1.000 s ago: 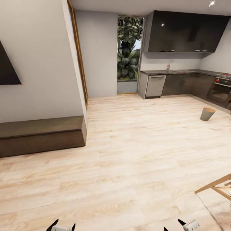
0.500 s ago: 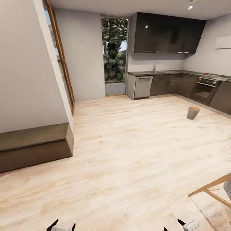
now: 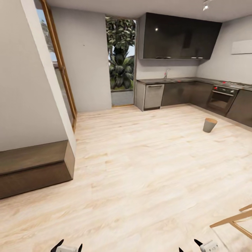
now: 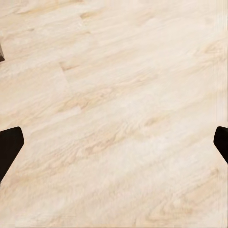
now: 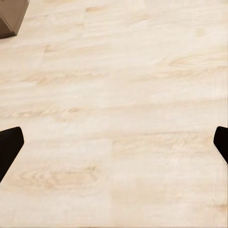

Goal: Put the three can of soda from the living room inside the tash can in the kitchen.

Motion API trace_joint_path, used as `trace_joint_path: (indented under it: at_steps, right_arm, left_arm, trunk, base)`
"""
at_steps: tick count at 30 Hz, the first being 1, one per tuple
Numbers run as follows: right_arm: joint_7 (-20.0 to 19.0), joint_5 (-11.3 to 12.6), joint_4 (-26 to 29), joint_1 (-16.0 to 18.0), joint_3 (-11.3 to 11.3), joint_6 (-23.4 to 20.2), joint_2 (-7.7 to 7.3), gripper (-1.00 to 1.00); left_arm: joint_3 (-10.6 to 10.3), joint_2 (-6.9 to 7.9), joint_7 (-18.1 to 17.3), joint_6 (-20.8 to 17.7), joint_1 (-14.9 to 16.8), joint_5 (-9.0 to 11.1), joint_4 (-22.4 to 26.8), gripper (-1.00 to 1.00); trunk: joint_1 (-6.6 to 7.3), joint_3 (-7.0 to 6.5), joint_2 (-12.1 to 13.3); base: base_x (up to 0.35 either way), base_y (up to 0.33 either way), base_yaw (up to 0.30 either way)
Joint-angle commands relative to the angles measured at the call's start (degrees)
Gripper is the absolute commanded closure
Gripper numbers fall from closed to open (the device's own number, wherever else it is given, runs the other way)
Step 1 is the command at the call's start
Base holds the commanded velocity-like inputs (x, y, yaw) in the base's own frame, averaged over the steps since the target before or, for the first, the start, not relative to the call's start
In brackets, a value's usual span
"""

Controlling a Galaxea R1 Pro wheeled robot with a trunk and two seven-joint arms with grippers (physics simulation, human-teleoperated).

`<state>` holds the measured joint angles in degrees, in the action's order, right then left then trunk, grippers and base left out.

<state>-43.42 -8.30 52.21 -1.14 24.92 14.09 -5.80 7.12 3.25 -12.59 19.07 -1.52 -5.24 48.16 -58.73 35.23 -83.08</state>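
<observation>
Both claws, left gripper (image 3: 66, 247) and right gripper (image 3: 203, 246), hang spread wide and empty over bare floor (image 3: 140, 168), so reaching the tash can (image 3: 209, 125) standing far off by the kitchen (image 3: 196, 92) cabinets risks a wasted trip.

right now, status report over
Left hand open, empty. Right hand open, empty. Trash can upright on kitchen floor, ahead right. Bare floor between.

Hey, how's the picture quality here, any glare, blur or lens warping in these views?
Head view: wide-angle warping slants the left wall; small glare spots on the glossy upper cabinets; the trash can sits small but sharp. Left wrist view: evenly lit wood floor, grain slightly soft. Right wrist view: much the same, no hard shadows.
</observation>
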Motion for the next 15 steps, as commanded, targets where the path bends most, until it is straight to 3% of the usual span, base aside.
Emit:
trace_joint_path:
  at_steps: [1,15]
  right_arm:
    - [0.0,0.0,0.0,0.0,0.0,0.0,0.00,-1.00]
    - [0.0,-0.2,0.0,0.0,-0.1,0.0,0.07,-1.00]
  left_arm:
    - [0.0,0.00,0.0,0.0,0.0,0.0,0.0,-1.00]
    - [0.0,0.00,0.0,0.0,0.0,0.0,0.0,-1.00]
  trunk:
    - [0.00,0.00,0.0]
    - [0.00,-0.01,0.0]
  base:
    - [0.328,0.000,-0.004]
    - [0.328,0.000,-0.001]
